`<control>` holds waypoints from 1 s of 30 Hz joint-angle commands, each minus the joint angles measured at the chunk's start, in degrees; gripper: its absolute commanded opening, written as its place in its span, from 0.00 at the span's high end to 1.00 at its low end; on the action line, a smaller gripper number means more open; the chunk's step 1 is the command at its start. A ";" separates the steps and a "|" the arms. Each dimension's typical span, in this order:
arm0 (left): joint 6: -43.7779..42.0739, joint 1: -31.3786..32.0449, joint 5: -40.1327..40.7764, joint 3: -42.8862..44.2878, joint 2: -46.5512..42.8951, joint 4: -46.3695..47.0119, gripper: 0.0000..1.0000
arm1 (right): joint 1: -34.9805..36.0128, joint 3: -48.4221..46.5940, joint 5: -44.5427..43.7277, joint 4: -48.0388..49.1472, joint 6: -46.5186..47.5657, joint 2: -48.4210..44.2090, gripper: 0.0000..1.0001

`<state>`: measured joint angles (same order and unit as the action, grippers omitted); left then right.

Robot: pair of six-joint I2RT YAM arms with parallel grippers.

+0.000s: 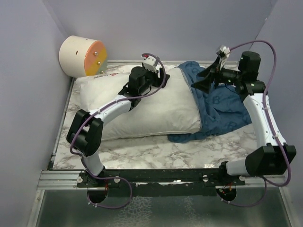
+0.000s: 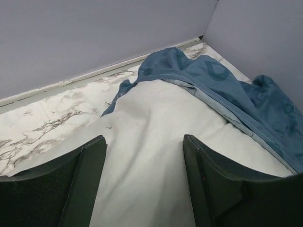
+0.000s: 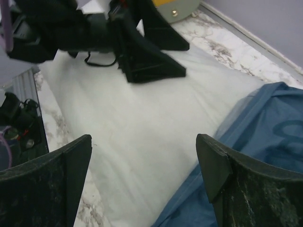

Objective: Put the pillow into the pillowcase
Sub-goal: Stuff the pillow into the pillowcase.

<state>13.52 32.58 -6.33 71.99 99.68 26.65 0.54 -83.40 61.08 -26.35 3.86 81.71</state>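
The white pillow lies across the middle of the marble table. Its right end meets the rumpled blue pillowcase, whose edge laps over that end. My left gripper is open above the pillow's back edge; in the left wrist view its fingers straddle bare white pillow, with the pillowcase ahead. My right gripper is open and empty above the pillowcase's left edge; in the right wrist view it hangs over the seam between pillow and pillowcase.
A cream cylinder with an orange face stands at the back left corner. Purple walls close in the back and both sides. The left arm shows across the top of the right wrist view.
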 commanded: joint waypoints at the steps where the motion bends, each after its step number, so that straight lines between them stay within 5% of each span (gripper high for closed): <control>1: 0.66 -1.50 0.08 2.74 -6.80 -7.69 0.31 | -0.69 10.66 5.70 2.23 7.67 -8.54 0.09; 10: 1.04 0.57 -17.01 -14.35 -28.04 -7.21 0.31 | -2.95 35.47 3.04 9.47 13.25 -26.10 0.03; 17: -28.16 31.08 5.08 -27.28 -37.43 -11.52 0.25 | -4.59 37.84 -2.24 6.10 15.97 -27.45 0.05; 20: -42.77 39.24 12.41 -32.31 -37.37 -8.26 0.18 | -5.22 38.58 -5.39 6.08 15.97 -27.67 0.06; 30: -68.39 40.11 19.71 -25.91 -22.70 -11.37 0.11 | -5.90 38.86 -9.64 7.10 13.69 -25.85 0.09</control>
<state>-40.56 74.41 8.69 41.15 72.14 16.67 -4.99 -44.80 54.54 -20.91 18.22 55.16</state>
